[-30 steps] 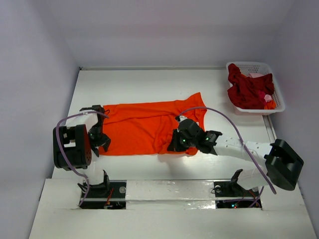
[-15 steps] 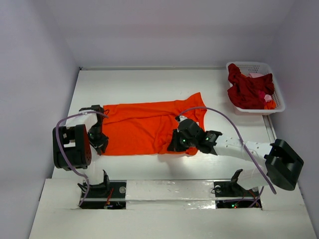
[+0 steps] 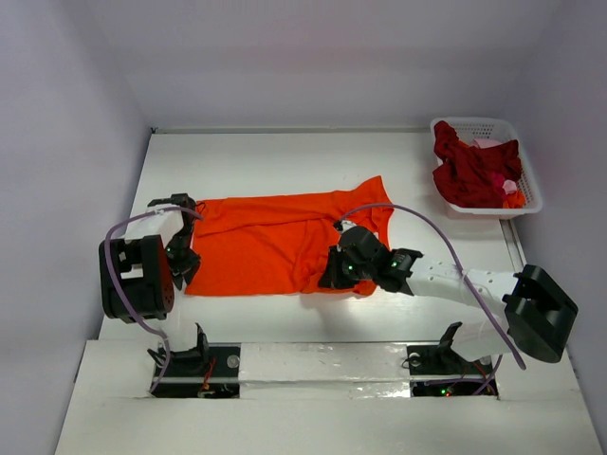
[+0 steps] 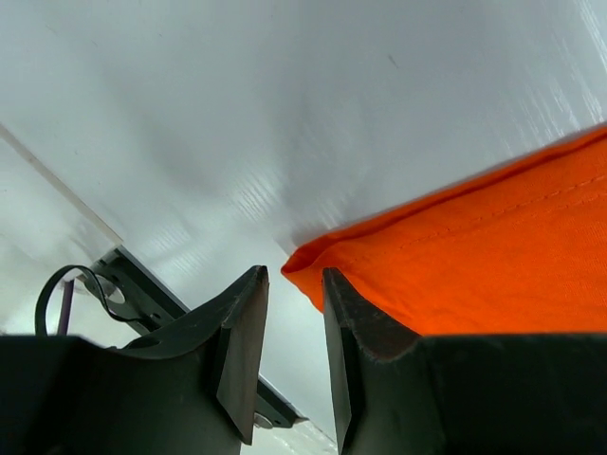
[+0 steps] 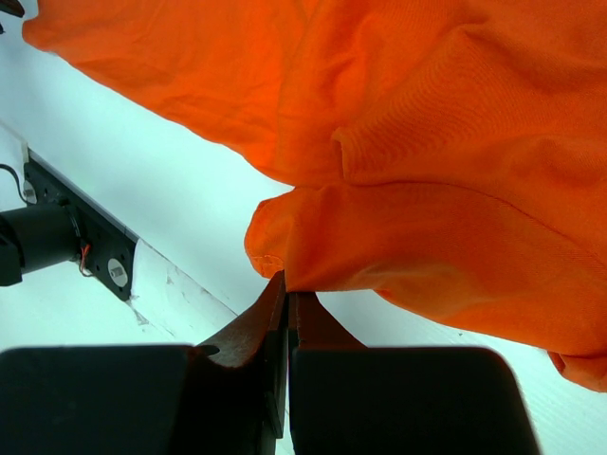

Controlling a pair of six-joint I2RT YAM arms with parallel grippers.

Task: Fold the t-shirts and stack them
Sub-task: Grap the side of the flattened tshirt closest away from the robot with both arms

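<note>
Left end effector [image 4: 292, 282], jaws slightly apart, faces the orange t-shirt [image 4: 474, 256] corner just ahead; right end effector [image 5: 286, 282] clamps its hem.

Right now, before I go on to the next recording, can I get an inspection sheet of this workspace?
Surface: white table, flat.
Job's things: bright orange cloth t-shirt spread mid-table; dark red cloth shirts heaped in the white plastic lattice basket at the far right.
Clutter: nothing seen.
Grippers: left gripper, jaws slightly apart at the t-shirt's near left corner, not on it; right gripper, jaws shut on a fold at its near edge.
Cables: a purple cable loops along each arm; the right one arcs over the t-shirt.
Surroundings: pale walls on three sides.
</note>
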